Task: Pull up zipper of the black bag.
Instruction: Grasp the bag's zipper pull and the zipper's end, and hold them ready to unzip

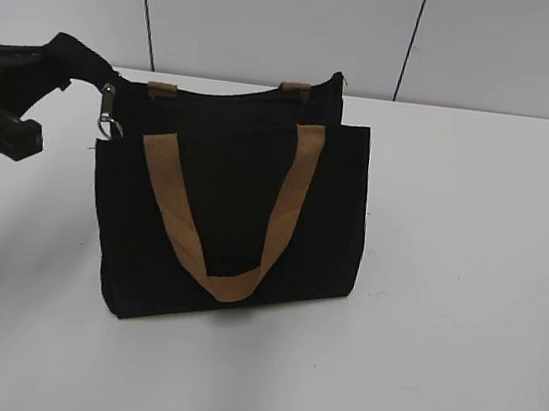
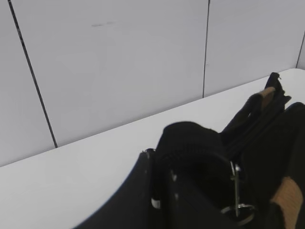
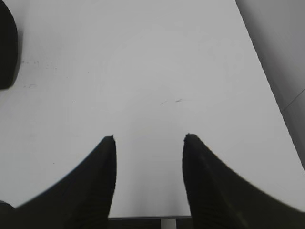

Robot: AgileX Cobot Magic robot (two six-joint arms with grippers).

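The black bag [image 1: 226, 190] stands upright in the middle of the white table, with a tan handle [image 1: 290, 197] hanging down its front. The zipper [image 1: 230, 94] runs along its top edge. The silver pull with its ring [image 1: 108, 117] hangs at the bag's left end and also shows in the left wrist view [image 2: 235, 191]. My left gripper [image 1: 71, 65] is shut on the black fabric at the bag's left end, just beside the pull; in the left wrist view [image 2: 164, 162] the fabric covers the jaws. My right gripper [image 3: 148, 137] is open and empty over bare table, outside the exterior view.
The white table [image 1: 465, 289] stretches to the right of the bag. A grey panelled wall [image 1: 278, 15] stands right behind it. The right wrist view shows the table's edge [image 3: 143, 218] and a dark rounded shape [image 3: 7, 47] at the far left.
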